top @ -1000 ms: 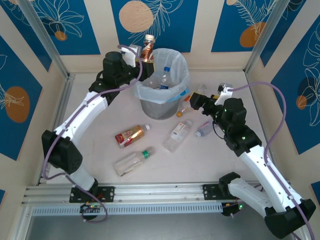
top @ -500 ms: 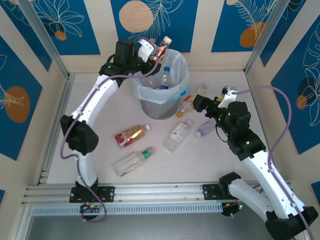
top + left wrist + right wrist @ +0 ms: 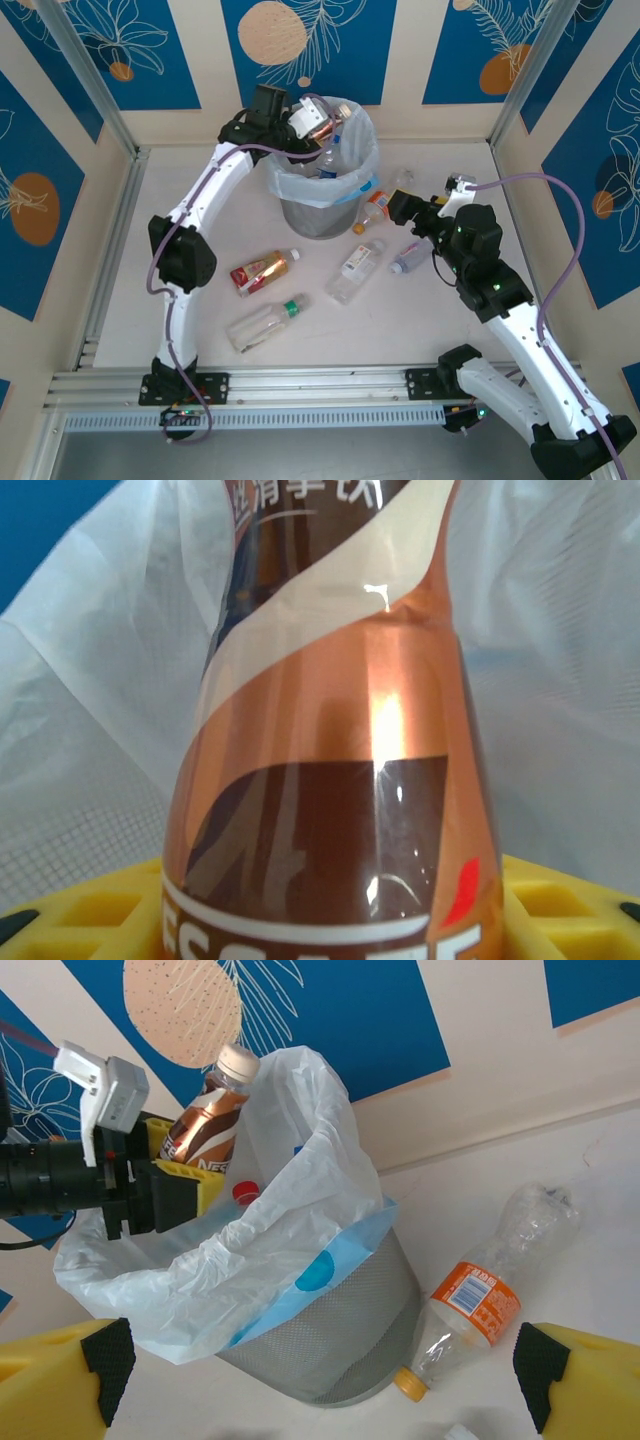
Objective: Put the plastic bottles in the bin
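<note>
Left tool (image 3: 307,123) grips a copper bottle (image 3: 322,116) above the bin (image 3: 318,215).

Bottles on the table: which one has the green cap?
The clear bottle lying nearest the arm bases, just below the red-labelled one, whose cap is white.

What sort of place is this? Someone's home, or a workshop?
Probably a robot test booth: two arms bolted to a metal rail, blue printed panels walling a table, bottles strewn round a bin.
</note>
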Tool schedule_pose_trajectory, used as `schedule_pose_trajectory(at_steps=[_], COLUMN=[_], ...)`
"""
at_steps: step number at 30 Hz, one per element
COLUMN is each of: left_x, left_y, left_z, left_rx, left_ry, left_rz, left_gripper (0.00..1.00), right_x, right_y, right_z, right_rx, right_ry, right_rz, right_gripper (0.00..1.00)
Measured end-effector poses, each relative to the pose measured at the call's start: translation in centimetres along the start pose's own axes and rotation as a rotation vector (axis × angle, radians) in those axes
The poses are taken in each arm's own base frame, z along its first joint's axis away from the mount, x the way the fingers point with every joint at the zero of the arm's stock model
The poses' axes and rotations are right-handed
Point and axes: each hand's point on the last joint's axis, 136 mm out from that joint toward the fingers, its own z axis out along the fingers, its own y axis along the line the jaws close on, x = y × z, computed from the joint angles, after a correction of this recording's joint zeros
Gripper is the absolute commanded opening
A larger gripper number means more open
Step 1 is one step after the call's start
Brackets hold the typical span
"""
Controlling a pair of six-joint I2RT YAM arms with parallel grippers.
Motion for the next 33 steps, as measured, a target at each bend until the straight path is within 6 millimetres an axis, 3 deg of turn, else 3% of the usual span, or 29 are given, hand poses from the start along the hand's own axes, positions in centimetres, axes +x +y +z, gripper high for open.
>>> schedule_pose_trajectory(at_steps=[4,7,14,16,24,33], left_x=[1.2,1.5,0.1,0.0,-0.9,-4.8], left_y=[0.8,1.3,1.7,1.5,0.0,-0.6], left_z=[1.2,1.7,1.0,1.1,0.4,-4.4], left_rx=[-0.039,-0.064,-0.088,-0.082,-0.013,0.009], left_ry=[0.041,0.061,0.037,0.035,0.010,-0.116], left_rz=[-0.006,-0.035,-0.094,-0.116,-0.205,-0.283], left_gripper=[0.77,0.81,0.90,0.98,0.99,0.99], right_x=[0.0,0.1,0.5,0.4,0.7,1.5], right_y=[0.0,-0.2,-0.7,-0.8,-1.8,-3.6], right_z=[0.0,0.0,0.2,0.2,0.5,0.9], right_rx=[0.001,0.006,0.021,0.025,0.054,0.121], right_ry=[0.000,0.000,0.007,0.005,0.008,0.039], right_rz=[0.001,0.007,0.015,0.017,0.047,0.088], right_gripper=[1.00,1.00,1.00,0.99,0.99,0.99])
